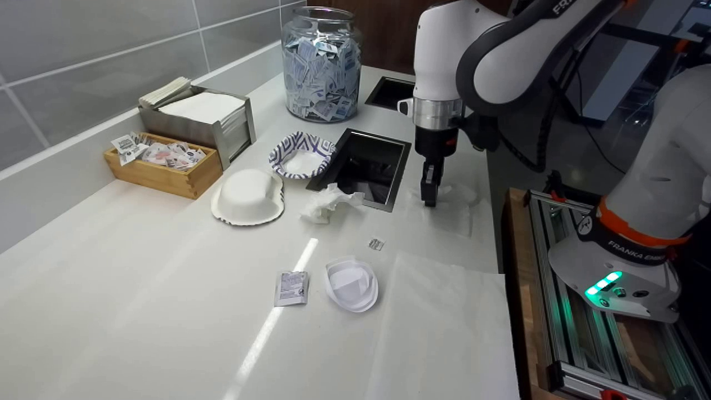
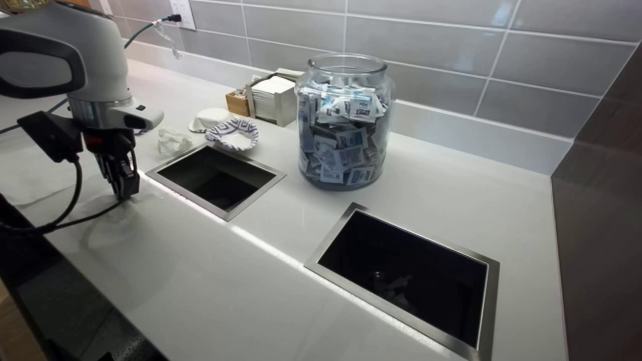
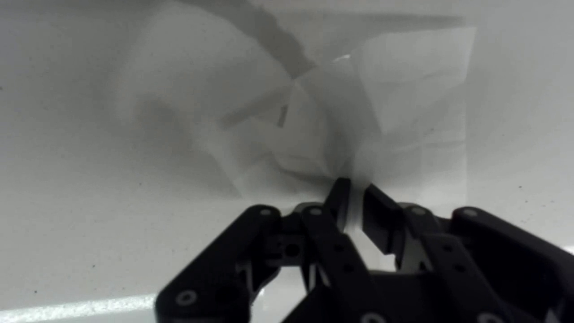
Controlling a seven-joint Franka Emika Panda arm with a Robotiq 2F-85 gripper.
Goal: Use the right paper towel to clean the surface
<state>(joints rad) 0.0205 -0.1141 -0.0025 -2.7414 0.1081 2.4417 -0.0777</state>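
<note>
The flat white desk (image 1: 144, 328) looks glossy; the square-cornered white paper towel (image 3: 423, 105) creased, matt; the oblong tan box (image 1: 161, 179) wooden.

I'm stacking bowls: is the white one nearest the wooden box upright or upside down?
Upside down: in both exterior views, the white paper bowl shows its domed underside facing up, rim lowest.

A paper towel (image 3: 358, 121) lies on the counter (image 1: 166, 289) beneath the hand (image 3: 356, 184).
</note>
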